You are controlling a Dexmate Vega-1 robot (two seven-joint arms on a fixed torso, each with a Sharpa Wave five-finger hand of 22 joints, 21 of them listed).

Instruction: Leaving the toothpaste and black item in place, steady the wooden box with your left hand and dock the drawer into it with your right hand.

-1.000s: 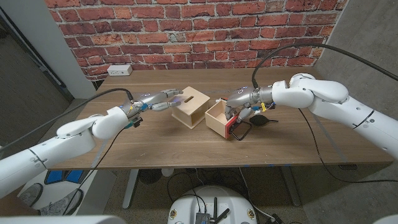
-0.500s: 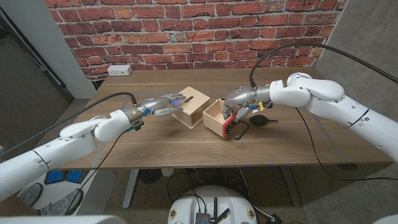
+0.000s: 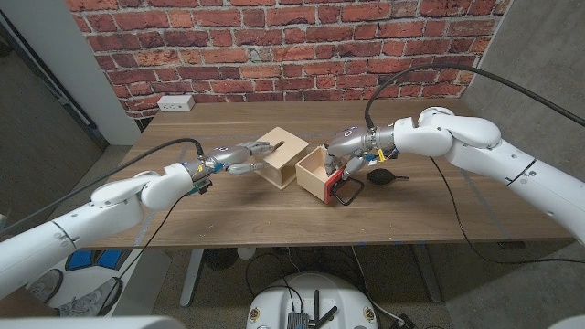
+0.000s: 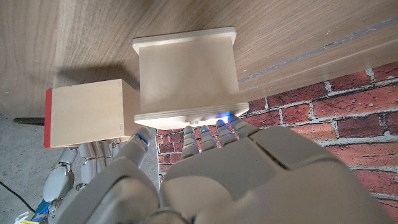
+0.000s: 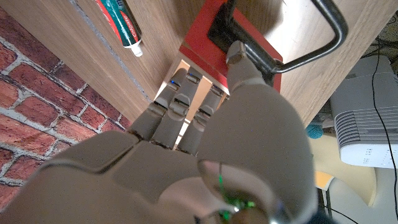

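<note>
Compared with one second ago, the left hand [image 3: 236, 160] is now standing closer to the wooden box [image 3: 281, 155]; its fingertips [image 4: 219, 129] are touching the box's near side, as the left wrist view shows. The fingers are stretched out and are pressing on the box, not closing around it. The right hand [image 3: 340, 157] has moved a little toward the box together with the drawer [image 3: 322, 174]. This hand is gripping the drawer: the fingers are reaching over the red front panel [image 5: 214, 46] into the drawer and the thumb is lying against the black handle [image 3: 350, 190]. The drawer is being held above the table [image 3: 238, 210] just beside the box, on the robot's right side of it. It is now nearer to the box than before, but a narrow gap is showing between them and the drawer is not inside the box.

The black item [image 3: 386, 176] is lying on the table behind the right hand, in the same place as earlier. The toothpaste [image 5: 120, 26] is lying on the table near the drawer, seen in the right wrist view.

The table is of brown wood with visible grain. Behind it a red brick wall [image 3: 274, 46] is standing, with a white power outlet [image 3: 175, 102] at its foot.
</note>
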